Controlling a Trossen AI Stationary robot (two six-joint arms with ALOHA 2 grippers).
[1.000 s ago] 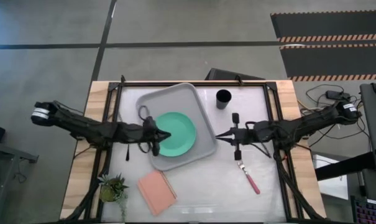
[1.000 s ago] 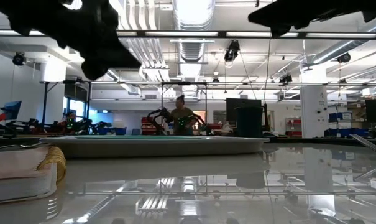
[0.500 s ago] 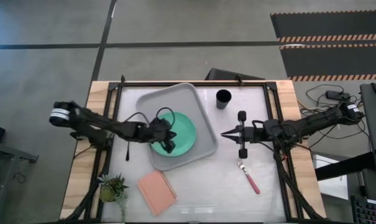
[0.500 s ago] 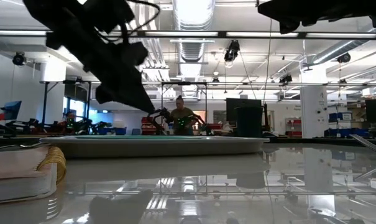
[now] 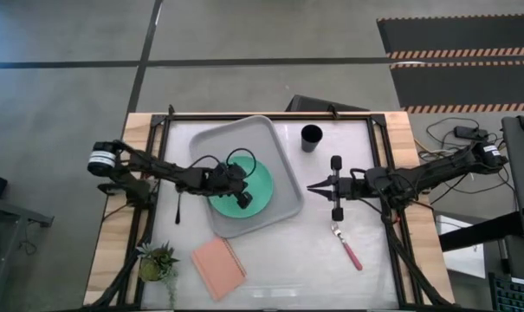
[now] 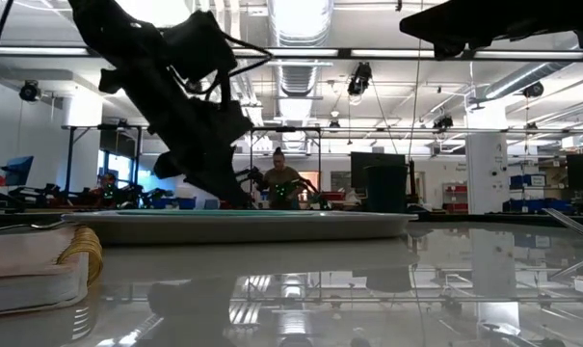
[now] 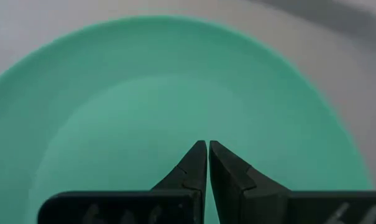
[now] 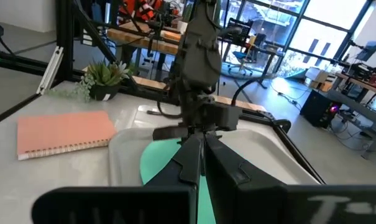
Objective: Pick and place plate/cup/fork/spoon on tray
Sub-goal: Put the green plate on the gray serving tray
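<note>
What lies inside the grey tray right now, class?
The tray holds the green plate. The left gripper, fingers shut, hovers over the plate and covers part of it, so anything beneath cannot be seen.

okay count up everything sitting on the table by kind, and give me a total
Tray: 1
Plate: 1
Cup: 1
Fork: 1
Spoon: 1
Pink pad: 1
Potted plant: 1
Total: 7
</note>
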